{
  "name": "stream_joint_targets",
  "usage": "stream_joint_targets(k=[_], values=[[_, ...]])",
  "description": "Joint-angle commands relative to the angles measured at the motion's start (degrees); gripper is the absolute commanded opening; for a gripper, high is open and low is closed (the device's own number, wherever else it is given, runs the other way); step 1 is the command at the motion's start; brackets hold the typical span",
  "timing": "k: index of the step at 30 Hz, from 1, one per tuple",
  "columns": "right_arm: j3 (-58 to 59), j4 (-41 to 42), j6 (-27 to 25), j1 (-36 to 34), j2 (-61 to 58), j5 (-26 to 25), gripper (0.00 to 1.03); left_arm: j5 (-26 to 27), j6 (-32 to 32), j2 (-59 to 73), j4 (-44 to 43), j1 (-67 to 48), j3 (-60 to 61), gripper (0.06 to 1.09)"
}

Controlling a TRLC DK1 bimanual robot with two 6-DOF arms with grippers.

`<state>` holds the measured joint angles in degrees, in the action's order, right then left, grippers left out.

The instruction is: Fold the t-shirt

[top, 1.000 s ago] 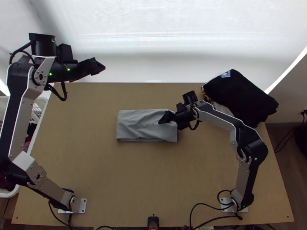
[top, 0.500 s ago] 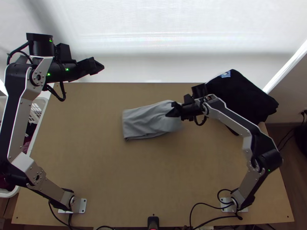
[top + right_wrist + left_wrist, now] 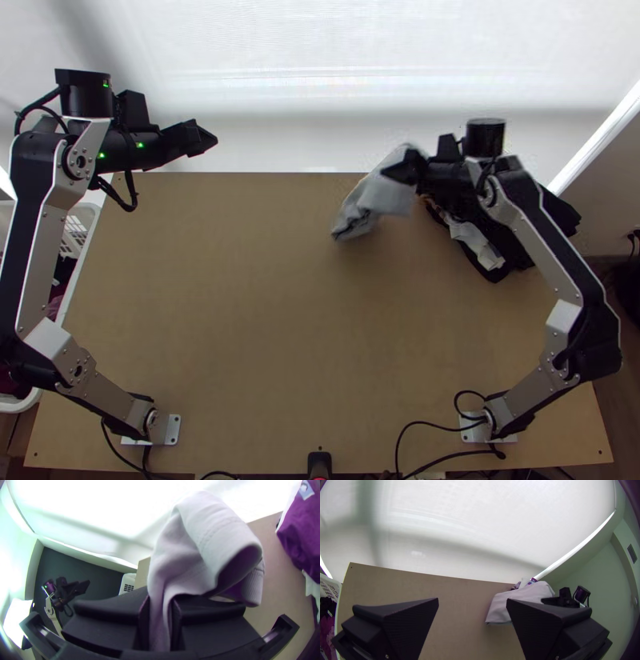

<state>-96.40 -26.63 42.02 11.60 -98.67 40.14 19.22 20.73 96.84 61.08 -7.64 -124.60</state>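
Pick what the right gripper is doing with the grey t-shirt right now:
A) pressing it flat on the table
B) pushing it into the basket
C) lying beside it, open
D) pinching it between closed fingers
D: the grey t-shirt is pinched between the right gripper's fingers and hangs bunched from them.

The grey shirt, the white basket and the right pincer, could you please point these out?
Grey shirt (image 3: 208, 525): right wrist view, on its rounded outer fold.
White basket (image 3: 329, 590): left wrist view, on its slotted wall.
Right pincer (image 3: 160, 603): right wrist view, midway between its fingertips.
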Motion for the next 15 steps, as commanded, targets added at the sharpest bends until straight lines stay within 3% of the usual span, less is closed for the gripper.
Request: stream_joint_targets(k=[1,15], values=[[-5.1,0.7,1.2,-3.3,2.2,0.3,0.03,-0.1,-0.6,-2.4,0.3,0.6,0.8,1.05],[-21.4,0.6,0.9,-10.7,-3.1,0.2,0.03,-0.1,-0.6,-2.9,0.2,0.4,0.8,1.05]])
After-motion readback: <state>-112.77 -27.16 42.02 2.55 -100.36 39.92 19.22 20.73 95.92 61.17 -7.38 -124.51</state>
